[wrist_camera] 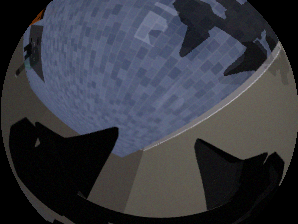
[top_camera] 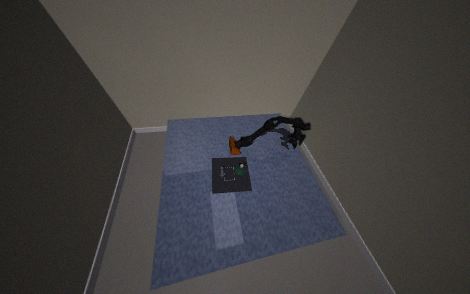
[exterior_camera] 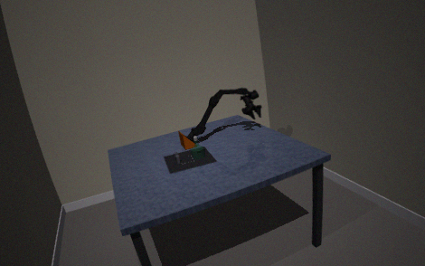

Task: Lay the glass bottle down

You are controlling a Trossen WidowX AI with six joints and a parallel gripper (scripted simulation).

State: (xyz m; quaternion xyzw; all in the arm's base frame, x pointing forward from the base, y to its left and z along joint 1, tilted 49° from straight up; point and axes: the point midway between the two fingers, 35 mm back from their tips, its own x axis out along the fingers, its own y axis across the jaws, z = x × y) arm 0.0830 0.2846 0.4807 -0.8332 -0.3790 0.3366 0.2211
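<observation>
While the gripper (top_camera: 294,145) (exterior_camera: 255,117) (wrist_camera: 158,137) hangs spread at two o'clock of the mat (top_camera: 217,188) (exterior_camera: 174,168), glass bottle (top_camera: 240,171) (exterior_camera: 198,152) stands at its three o'clock; pickup pending; next, a gentle approach, soft grip.

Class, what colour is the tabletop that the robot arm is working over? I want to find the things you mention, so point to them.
The tabletop (top_camera: 280,200) (exterior_camera: 253,167) (wrist_camera: 100,75) is mottled blue, seen best in the exterior view.

Orange wedge (top_camera: 233,145) (exterior_camera: 185,141) (wrist_camera: 37,18) on blue table (top_camera: 280,200) (exterior_camera: 253,167) (wrist_camera: 100,75).

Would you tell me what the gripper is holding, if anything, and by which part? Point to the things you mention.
Nothing is held; the gripper (top_camera: 292,145) (exterior_camera: 257,117) (wrist_camera: 158,137) is open.
</observation>
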